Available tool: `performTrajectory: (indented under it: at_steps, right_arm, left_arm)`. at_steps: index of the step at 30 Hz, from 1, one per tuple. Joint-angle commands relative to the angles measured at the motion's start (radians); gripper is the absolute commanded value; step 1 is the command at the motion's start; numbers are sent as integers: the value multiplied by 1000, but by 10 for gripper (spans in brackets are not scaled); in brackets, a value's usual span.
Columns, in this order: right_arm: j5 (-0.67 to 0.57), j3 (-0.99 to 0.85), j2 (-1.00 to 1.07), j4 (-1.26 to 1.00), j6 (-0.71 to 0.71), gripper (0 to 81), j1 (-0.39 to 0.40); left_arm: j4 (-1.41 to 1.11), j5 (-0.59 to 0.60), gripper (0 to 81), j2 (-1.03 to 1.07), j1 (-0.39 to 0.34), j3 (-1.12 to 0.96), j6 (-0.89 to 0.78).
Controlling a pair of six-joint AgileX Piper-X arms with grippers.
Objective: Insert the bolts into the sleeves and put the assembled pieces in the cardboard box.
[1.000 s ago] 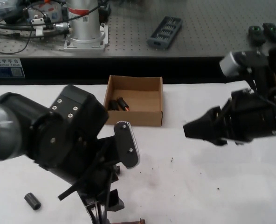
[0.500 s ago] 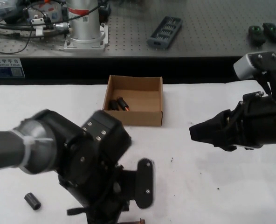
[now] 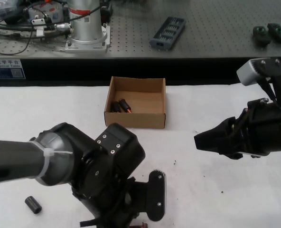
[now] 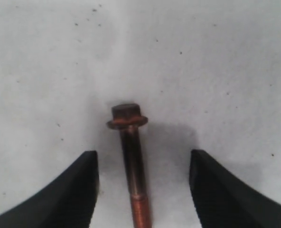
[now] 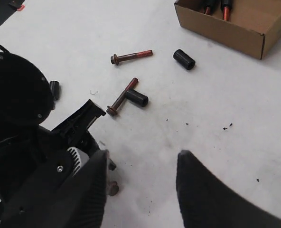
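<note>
Left gripper [image 4: 143, 190] is straddling a bolt [image 4: 131, 161] on the bench [image 4: 211, 57], jaws released | right gripper [image 5: 141, 159] is hovering, jaws released | right wrist view is showing loose bolts [image 5: 131, 57] and sleeves [image 5: 184, 59] near the cardboard box [image 5: 226, 31]

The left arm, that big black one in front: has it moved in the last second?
Yes. The left arm has swung nearer the camera, away from the cardboard box.

Copper bolt [image 4: 133, 161] flat, sleeve [image 5: 184, 59] loose (probably empty)

We see the bolt [image 4: 131, 142] lying within the left end effector [image 4: 143, 156] run off the wrist view's edge, so its tip escapes us.
</note>
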Motion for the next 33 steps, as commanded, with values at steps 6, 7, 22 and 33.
performTrajectory:
  at_steps: [6, 7, 22, 33]
  right_arm:
    - [-15, -1, -12, 5, 0, 346, -4]
    - [-18, -1, -12, 4, 0, 346, -4]
    - [-71, -1, -12, 13, 0, 226, -4]
    - [-77, -1, -12, 13, 0, 220, -4]
  left_arm:
    - [-32, -14, 399, 13, -3, -33, -56]
    - [-32, -14, 399, 21, -3, -33, -69]
    - [35, 17, 382, 71, -3, -54, -112]
    - [34, 17, 0, 71, -3, -88, -218]
